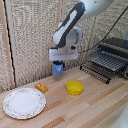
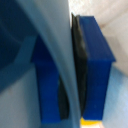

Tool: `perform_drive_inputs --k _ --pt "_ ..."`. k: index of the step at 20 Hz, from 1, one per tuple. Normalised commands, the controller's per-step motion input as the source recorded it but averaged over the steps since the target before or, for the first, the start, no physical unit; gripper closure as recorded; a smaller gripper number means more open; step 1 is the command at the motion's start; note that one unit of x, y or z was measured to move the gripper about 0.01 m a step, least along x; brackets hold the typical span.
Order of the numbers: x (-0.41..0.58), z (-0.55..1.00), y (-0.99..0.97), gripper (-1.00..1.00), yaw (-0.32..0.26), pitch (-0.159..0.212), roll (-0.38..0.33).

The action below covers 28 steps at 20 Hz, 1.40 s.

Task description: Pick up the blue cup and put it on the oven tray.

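Fingers [image 1: 58, 64] clamped on the blue cup [image 1: 58, 69], which we see hanging clear of the desk [image 1: 95, 107], ready for carrying toward the oven tray [image 1: 104, 62] beyond.

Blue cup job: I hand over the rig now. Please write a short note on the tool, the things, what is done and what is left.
Tool: shut on the blue cup, held in the air above the table, beside the yellow bowl.
Oven tray: sticks out of the toaster oven at the exterior view's right; nothing on it.
Done: cup picked up.
Left: carry the cup to the tray, set it down, release.
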Motion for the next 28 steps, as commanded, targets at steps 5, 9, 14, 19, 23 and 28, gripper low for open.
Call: perform_drive_inputs --k 5,9,14,19,23,28 --pt "0.063 0.68 -0.56 1.0 -0.139 0.002 -0.006" --pt "0.036 0.45 -0.74 1.0 -0.144 0.0 0.0" --pt "0.053 0.42 -0.76 1.0 -0.129 0.014 -0.015" --pt "0.056 0.44 -0.71 1.0 -0.143 0.091 -0.032" --pt "0.048 0.41 -0.51 1.0 -0.217 0.144 -0.047" --pt "0.143 0.39 -0.43 1.0 -0.223 0.157 -0.104"
